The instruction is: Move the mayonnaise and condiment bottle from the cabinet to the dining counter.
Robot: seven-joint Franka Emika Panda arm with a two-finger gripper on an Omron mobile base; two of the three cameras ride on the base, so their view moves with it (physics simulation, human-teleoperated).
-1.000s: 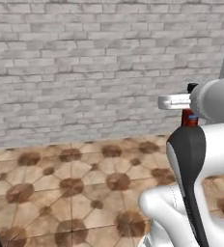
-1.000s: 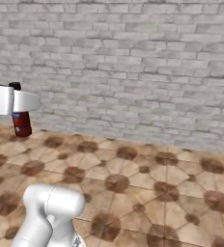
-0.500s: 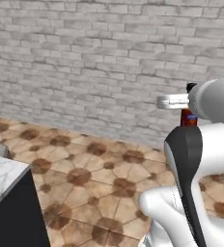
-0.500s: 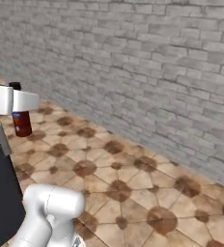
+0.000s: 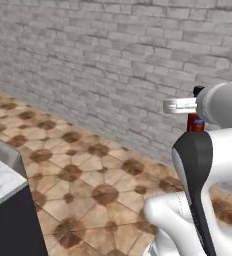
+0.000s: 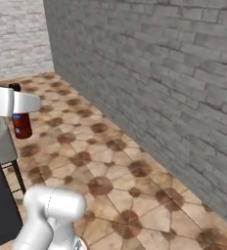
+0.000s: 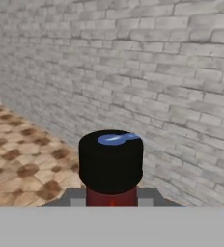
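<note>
The base has swung round: the brick wall now runs at an angle, and a marble surface corner, probably the dining counter, has come into the left view. The claw stays clenched on the red condiment bottle, carried above the tiled floor. Delivery is nearing.

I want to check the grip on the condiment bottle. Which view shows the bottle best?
The right base view: the condiment bottle hangs from the gripper with its red body in full sight. The hand view gives mostly its dark cap. The left base view leaves a red sliver behind the arm.
</note>
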